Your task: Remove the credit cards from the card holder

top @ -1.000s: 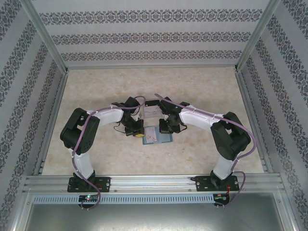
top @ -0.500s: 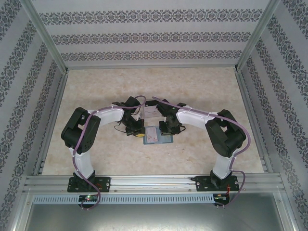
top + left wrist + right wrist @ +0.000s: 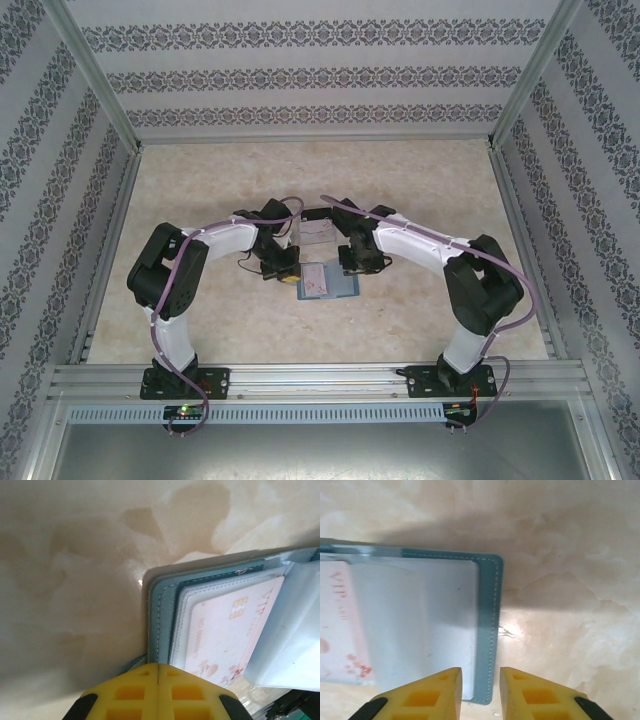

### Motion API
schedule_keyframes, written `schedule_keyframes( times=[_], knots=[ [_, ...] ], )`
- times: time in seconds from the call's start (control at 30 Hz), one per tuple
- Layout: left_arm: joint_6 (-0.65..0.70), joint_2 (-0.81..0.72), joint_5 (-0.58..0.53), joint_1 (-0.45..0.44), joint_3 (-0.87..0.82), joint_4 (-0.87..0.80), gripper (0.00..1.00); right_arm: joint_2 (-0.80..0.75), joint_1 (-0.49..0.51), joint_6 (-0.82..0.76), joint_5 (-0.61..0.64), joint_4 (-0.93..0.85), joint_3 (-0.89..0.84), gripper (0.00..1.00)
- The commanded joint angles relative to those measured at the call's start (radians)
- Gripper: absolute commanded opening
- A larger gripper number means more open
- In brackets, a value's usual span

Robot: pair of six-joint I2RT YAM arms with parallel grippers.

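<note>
— The credit card (image 3: 225,635) on show, the pale one: how do the pincers stand to it?

— The left pincer (image 3: 158,687) is clenched. Its yellow tips meet at the bottom of its wrist view, right at the near edge of the card holder (image 3: 159,610). Whether it pinches the cover or only presses on it, I cannot tell. The right pincer (image 3: 480,680) is released, its jaws a little apart at the bottom of its view. It sits over the holder's right edge and grips nothing that I can see.

— And outward from there?

— The holder lies open on the table (image 3: 200,200), in the middle of the top view, between the two pincers. The card sits in the pocket of its left half, and a clear sleeve (image 3: 420,615) covers the right half. A clear tray (image 3: 316,232) stands just above the holder in the top view.

— How will the card handle?

— Light, thin, stiff and slick, I judge, and snug in a stitched pocket. Take it by whichever edge stands clear of the pocket and slide it out flat while the holder is pinned.

— Any writing?

— "VIP" in red beside a gold chip, and a line starting "NO."; the digits are too small to read.
</note>
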Motion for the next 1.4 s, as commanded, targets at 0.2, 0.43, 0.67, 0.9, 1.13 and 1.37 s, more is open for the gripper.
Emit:
schedule_keyframes(
  times=[0.2, 0.43, 0.67, 0.9, 1.13, 1.37],
  knots=[
    [-0.008, -0.051, 0.007, -0.02, 0.029, -0.024, 0.0, -0.058, 0.016, 0.033, -0.132, 0.037, 0.059, 0.24],
    [-0.009, -0.032, 0.025, -0.032, 0.035, -0.015, 0.0, -0.03, 0.024, 0.072, -0.287, 0.161, 0.036, 0.24],
    [-0.017, -0.002, 0.038, -0.046, 0.017, 0.008, 0.0, 0.058, 0.022, 0.111, -0.39, 0.283, 0.005, 0.23],
    [-0.008, 0.012, 0.03, -0.046, -0.001, 0.008, 0.0, 0.101, 0.0, 0.099, -0.368, 0.29, -0.027, 0.22],
    [-0.004, 0.015, 0.023, -0.046, 0.001, 0.0, 0.0, 0.124, -0.026, 0.08, -0.357, 0.299, -0.066, 0.21],
    [0.004, 0.012, 0.009, -0.045, 0.009, -0.018, 0.0, 0.134, -0.04, 0.058, -0.297, 0.272, -0.089, 0.21]
  ],
)
